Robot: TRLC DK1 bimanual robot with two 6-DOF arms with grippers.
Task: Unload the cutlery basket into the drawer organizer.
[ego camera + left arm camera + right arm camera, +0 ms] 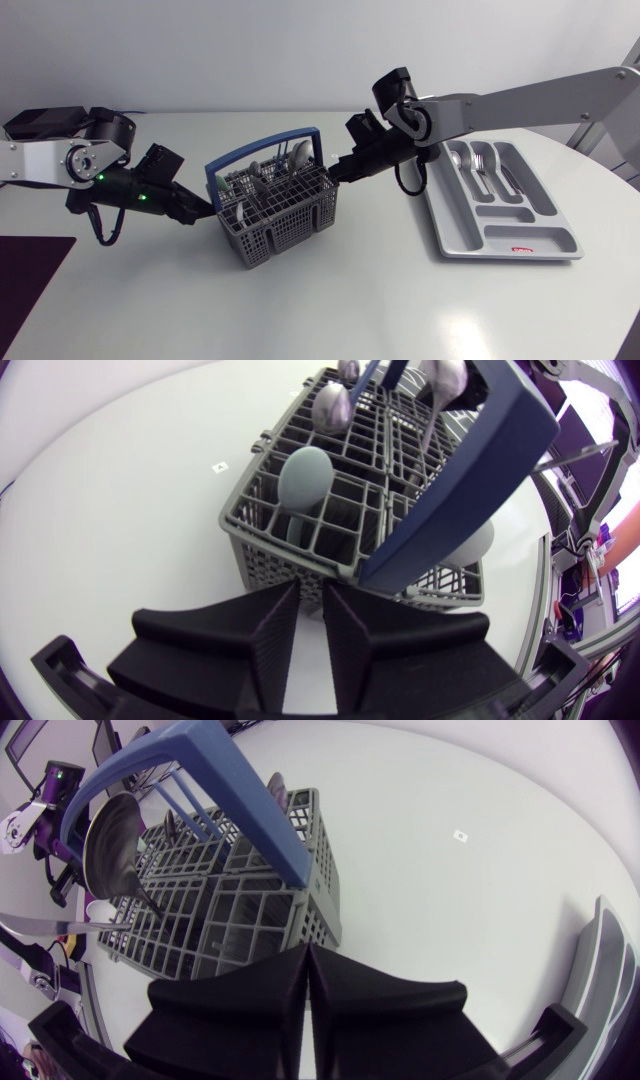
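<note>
The grey mesh cutlery basket with a blue handle stands mid-table and holds spoons and other cutlery. My left gripper is at its left wall, and my right gripper is at its right top edge. In the left wrist view my left gripper has its fingers a narrow slit apart, empty at the basket's wall, with a spoon bowl just beyond. In the right wrist view my right gripper is shut empty, its fingers pressed together against the basket's wall.
The grey drawer organizer lies to the right of the basket, with spoons and forks in its far compartments. A dark mat lies at the table's left front edge. The table's rounded edge runs along the right.
</note>
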